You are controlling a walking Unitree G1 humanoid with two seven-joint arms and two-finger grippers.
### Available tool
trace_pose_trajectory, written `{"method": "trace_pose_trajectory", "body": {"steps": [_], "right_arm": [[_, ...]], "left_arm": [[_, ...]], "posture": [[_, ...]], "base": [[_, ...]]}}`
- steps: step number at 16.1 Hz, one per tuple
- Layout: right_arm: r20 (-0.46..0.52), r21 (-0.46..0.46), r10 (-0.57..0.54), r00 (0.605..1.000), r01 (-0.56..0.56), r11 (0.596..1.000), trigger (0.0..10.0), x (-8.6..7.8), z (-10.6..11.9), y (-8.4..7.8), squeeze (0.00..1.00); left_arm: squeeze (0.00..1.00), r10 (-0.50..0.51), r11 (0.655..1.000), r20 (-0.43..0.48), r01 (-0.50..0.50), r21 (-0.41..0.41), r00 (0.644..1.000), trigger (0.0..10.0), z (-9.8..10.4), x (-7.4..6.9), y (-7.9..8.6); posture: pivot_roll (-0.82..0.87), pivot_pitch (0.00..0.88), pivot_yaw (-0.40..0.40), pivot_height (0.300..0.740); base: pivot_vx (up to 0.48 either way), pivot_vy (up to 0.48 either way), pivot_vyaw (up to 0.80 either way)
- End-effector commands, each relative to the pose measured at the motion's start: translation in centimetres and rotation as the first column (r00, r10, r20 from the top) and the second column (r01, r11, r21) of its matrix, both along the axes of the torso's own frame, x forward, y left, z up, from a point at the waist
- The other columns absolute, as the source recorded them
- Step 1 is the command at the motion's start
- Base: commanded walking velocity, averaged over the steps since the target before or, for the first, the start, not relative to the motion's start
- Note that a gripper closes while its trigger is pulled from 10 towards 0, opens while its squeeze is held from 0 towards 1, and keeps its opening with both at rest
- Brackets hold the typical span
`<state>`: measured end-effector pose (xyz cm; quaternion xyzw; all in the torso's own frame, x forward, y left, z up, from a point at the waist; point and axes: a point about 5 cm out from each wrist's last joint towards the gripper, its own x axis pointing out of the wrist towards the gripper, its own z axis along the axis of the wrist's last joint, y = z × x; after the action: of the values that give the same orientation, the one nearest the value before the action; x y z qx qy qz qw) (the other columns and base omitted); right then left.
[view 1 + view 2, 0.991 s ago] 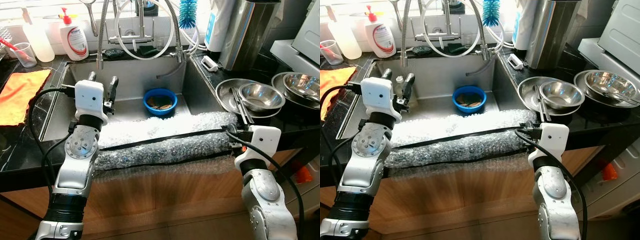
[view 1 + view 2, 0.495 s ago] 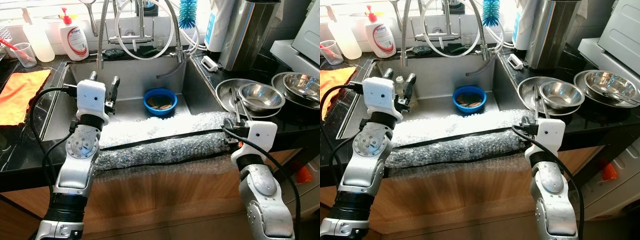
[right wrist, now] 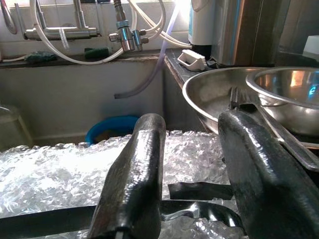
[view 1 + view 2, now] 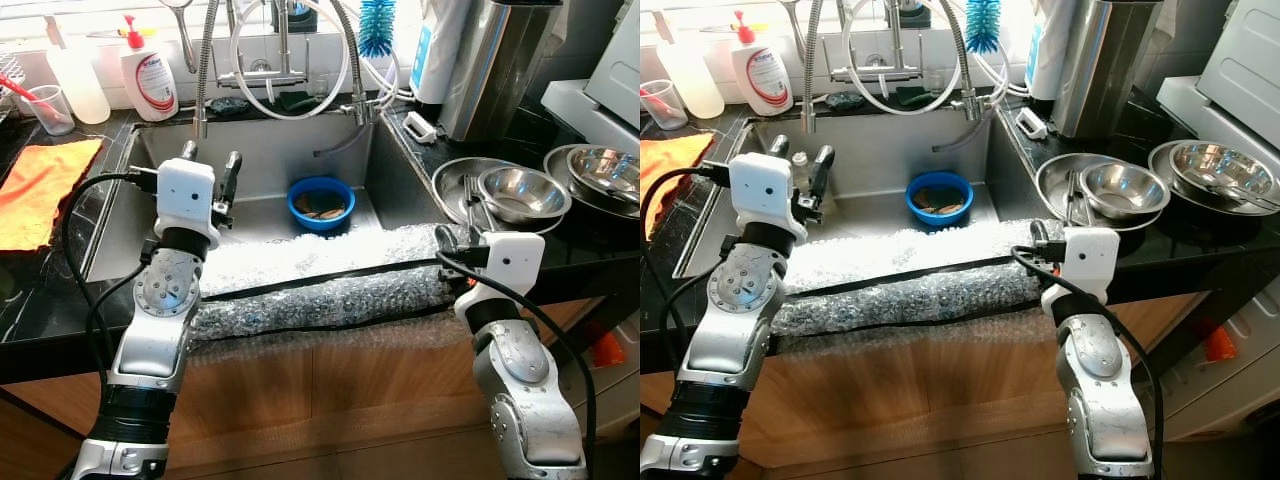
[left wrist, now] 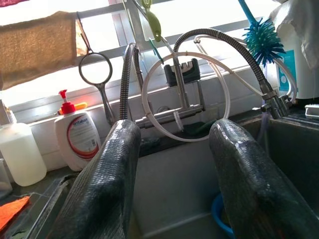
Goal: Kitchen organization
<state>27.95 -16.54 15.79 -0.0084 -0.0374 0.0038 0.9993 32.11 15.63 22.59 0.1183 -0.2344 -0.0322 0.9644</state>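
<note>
Head view: blue round plastic bowl point(image 4: 320, 203) sits in the steel sink basin point(image 4: 260, 160), clear bubble-wrap padding point(image 4: 320, 280) along the front edge (likely bump protection). Left wrist: left gripper point(image 5: 172, 184) open, empty, over the sink. Right wrist: right gripper point(image 3: 192, 189) open above the wrap's right end, beside the stacked steel mixing bowls point(image 4: 520, 190).

Blue bowl point(image 4: 938, 198) in sink point(image 4: 880, 150), bubble wrap point(image 4: 910, 270) along front edge, left hand point(image 4: 797, 168) raised, fingers parted

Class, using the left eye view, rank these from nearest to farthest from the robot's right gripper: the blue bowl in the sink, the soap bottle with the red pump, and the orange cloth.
From the right gripper:
1. Blue bowl, in the sink, to the gripper's left.
2. Soap bottle, behind the sink's far left corner.
3. Orange cloth, on the counter left of the sink.
</note>
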Motion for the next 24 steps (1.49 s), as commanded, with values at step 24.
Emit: {"method": "trace_pose_trajectory", "body": {"steps": [24], "right_arm": [[-0.038,-0.527,-0.171,0.984,0.126,0.841,10.0,0.7,0.3,-1.7,0.00]], "left_arm": [[0.00,-0.032,0.999,0.009,0.032,0.000,0.999,10.0,0.5,0.2,-0.4]], "posture": [[-0.05,0.030,-0.001,0.740]], "base": [[0.000,0.000,0.00]]}}
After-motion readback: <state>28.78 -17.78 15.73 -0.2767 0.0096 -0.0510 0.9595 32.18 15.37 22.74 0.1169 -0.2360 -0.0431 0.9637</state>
